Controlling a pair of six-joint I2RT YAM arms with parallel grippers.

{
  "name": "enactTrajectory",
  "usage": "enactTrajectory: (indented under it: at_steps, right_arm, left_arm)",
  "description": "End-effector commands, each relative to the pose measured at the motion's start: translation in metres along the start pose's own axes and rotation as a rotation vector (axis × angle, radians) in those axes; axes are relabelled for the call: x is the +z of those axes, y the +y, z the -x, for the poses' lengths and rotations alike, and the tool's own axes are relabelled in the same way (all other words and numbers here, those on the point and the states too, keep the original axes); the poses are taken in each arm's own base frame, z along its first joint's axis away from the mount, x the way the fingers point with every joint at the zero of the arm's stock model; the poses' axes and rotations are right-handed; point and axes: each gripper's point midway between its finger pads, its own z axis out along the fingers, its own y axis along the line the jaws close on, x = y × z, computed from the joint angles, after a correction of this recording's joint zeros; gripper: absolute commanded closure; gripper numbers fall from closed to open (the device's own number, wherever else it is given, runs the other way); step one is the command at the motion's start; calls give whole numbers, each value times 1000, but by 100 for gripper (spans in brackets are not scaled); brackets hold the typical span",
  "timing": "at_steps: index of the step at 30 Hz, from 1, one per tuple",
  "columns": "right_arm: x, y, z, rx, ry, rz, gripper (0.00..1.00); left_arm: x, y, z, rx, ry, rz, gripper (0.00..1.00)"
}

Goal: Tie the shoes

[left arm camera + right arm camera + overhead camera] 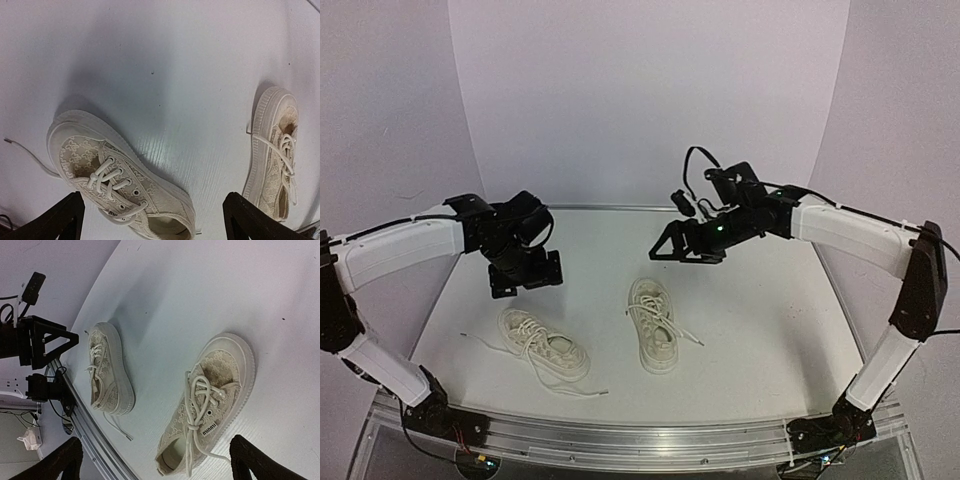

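Note:
Two cream-white shoes lie on the white table. The left shoe [542,345] [115,185] [107,370] has loose laces trailing onto the table on both sides. The right shoe [653,325] [275,155] [210,400] lies with its toe pointing away; its laces cross in a loose loop and one end trails to the right. My left gripper [525,270] [154,200] hovers open above and behind the left shoe, holding nothing. My right gripper [685,245] [155,447] hangs open above and behind the right shoe, also holding nothing.
The table [760,300] is enclosed by flat white panels [640,100] at the back and sides. An aluminium rail [640,435] runs along the near edge between the arm bases. Cables hang near the right wrist [695,160].

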Motion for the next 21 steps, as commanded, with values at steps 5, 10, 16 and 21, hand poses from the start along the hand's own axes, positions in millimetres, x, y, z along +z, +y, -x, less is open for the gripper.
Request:
enactTrajectory:
  at_steps: [5,10,16,21]
  right_arm:
    - [91,81,-26,-170,153,113,6]
    - [142,112,-50,-218,226,157,14]
    - [187,118,-73,-241,286,140,28]
    - [213,110,-83,-271,307,80,31]
  left_arm:
    - [-9,57,-33,-378,-89,-115,0]
    - [4,84,-48,-475,-97,-84,0]
    - [20,93,-58,-573,-107,-114,0]
    - [30,100,-63,-643,-115,-125,1]
